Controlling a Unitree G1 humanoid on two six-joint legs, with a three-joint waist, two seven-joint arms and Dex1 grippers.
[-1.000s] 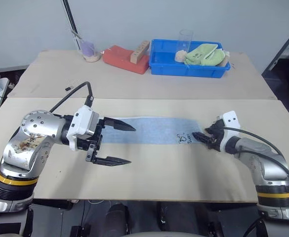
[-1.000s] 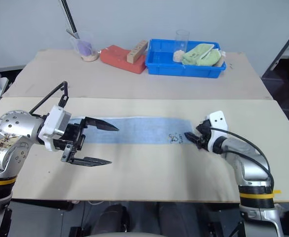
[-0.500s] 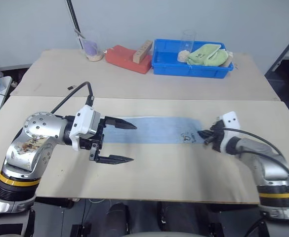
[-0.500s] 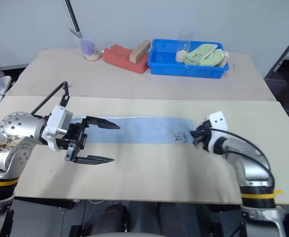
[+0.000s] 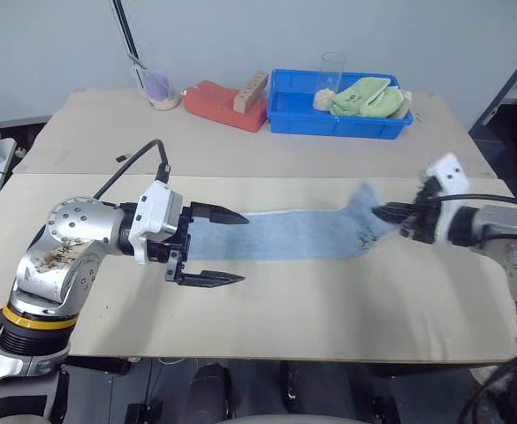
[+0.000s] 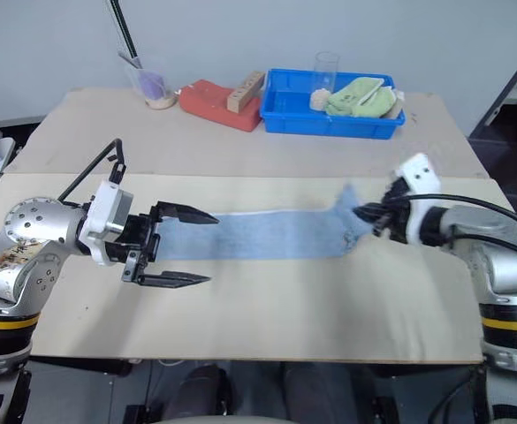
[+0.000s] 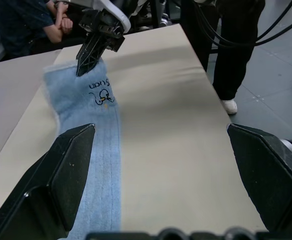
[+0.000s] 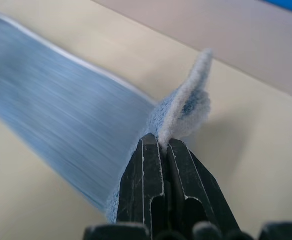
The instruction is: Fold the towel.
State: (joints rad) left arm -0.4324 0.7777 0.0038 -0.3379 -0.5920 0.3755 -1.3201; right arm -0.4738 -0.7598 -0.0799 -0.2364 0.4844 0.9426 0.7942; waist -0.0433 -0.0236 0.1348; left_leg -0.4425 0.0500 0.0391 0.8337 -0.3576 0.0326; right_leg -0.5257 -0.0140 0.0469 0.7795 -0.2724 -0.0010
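the light blue towel [image 5: 276, 237] lies as a long folded strip on the counter [image 5: 329, 300], its logo end raised, pinched in the right gripper [image 5: 383, 212] fingers; left gripper [image 5: 231, 247] fingers spread wide, empty.

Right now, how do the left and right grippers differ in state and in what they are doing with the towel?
The left gripper stands wide open and holds nothing; the right gripper is shut on the towel. The left hovers over the towel's flat end; the right has its end pinched up off the table. Both have two black fingers.

two beige tables [image 5: 329, 291] one behind the other before a pale wall [image 5: 240, 35]
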